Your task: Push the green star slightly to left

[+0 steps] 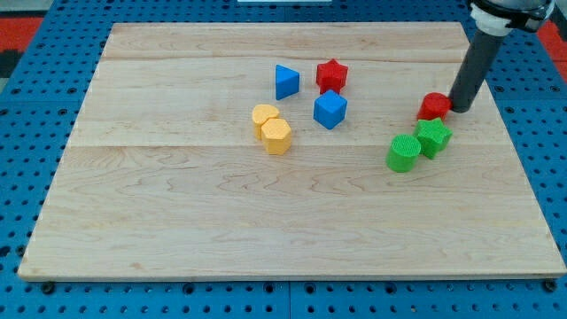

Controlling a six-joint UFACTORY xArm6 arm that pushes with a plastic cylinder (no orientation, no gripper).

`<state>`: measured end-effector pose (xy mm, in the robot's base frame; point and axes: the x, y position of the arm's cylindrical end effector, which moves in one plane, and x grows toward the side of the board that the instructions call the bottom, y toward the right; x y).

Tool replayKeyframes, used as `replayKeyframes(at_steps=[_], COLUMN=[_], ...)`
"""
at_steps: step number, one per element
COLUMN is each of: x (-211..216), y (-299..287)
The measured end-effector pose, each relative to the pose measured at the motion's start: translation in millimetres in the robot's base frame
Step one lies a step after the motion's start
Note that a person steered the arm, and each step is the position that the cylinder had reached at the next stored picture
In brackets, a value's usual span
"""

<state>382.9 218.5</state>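
Wooden board (177, 230) lies on a blue pegboard (27, 133); blocks sit in two loose groups. Rod descends from the view's top right; my tip (460, 109) rests on the board beside a red block (433, 106), at its right, apparently touching. No jaws to speak of: a bare rod, holding nothing. Green star (433, 137) sits just below the red block, against a green cylinder (404, 152) at its left. Judgement: tip stands right of the star, above it, suiting a leftward push. Red block's shape is unclear; arm is cropped. Elsewhere: yellow pair (271, 128), blue triangle (285, 81), blue cube (330, 109), red star (331, 75).
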Motion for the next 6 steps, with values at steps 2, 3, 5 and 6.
replayKeyframes(at_steps=[2, 3, 5, 6], x=[49, 65, 76, 108], y=[31, 13, -101, -59])
